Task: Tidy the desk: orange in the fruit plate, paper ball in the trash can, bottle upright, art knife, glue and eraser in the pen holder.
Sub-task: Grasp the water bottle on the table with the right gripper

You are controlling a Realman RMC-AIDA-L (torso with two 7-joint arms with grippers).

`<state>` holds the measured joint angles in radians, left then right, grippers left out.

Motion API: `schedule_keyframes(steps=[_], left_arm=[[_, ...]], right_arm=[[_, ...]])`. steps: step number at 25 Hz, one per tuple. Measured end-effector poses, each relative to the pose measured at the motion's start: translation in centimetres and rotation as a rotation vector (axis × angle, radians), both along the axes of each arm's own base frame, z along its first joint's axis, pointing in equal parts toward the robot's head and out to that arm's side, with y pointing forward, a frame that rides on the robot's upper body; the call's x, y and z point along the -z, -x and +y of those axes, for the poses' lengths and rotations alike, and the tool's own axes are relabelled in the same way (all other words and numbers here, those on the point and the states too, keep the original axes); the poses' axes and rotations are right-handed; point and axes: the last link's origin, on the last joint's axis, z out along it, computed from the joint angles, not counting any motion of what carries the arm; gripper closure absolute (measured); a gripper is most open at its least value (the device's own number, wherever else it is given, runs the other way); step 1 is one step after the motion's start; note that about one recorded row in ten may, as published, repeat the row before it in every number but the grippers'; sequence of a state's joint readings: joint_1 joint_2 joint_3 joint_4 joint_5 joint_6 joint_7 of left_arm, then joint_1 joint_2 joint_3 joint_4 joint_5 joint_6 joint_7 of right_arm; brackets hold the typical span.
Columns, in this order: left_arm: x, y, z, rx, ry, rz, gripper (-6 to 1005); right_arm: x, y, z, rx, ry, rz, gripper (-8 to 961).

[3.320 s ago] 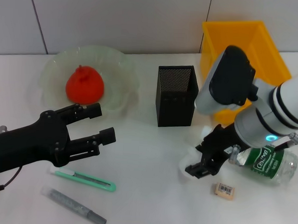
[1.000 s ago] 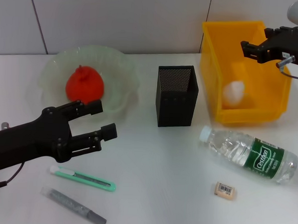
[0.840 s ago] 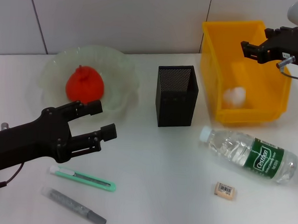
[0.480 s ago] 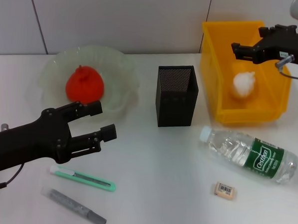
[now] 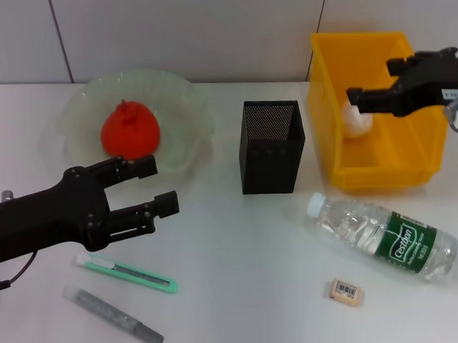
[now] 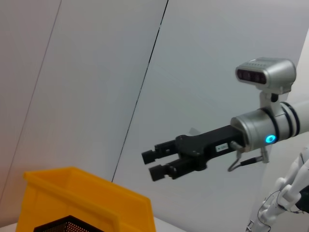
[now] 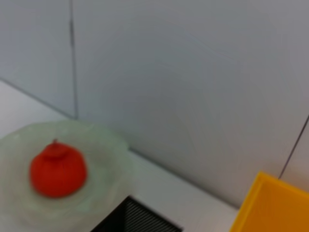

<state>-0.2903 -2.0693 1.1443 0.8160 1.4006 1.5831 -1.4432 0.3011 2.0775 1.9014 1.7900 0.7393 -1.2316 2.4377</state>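
**Paper ball in the bin, right arm above it**

Over the trash can, the right gripper hangs with fingers fully parted and gripping nothing; the white paper ball sits inside the bin just below. Left gripper hovers above the desk, fingers spread, near the fruit plate holding the orange. Pen holder stands upright. Bottle lies on its side; eraser, art knife and glue lie on the desk.
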Motion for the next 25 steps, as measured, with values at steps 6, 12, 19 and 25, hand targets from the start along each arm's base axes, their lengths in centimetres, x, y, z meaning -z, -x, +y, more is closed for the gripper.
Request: schedule_keyframes(steps=[6, 12, 19, 25], left_arm=[[0.0, -0.1, 0.0, 0.001, 0.007, -0.005, 216], [0.1, 0.0, -0.1, -0.009, 0.009, -0.017, 216], [0.2, 0.1, -0.1, -0.014, 0.012, -0.022, 216], [0.3, 0.1, 0.0, -0.014, 0.015, -0.022, 216]], right_arm=[[-0.2, 0.9, -1.8, 0.052, 0.124, -0.024, 196], [0.0, 0.4, -2.2, 0.133, 0.223, -0.075, 196], [0.1, -0.5, -2.6, 0.236, 0.312, -0.153, 196], [0.1, -1.0, -2.5, 0.243, 0.349, -0.220, 197]])
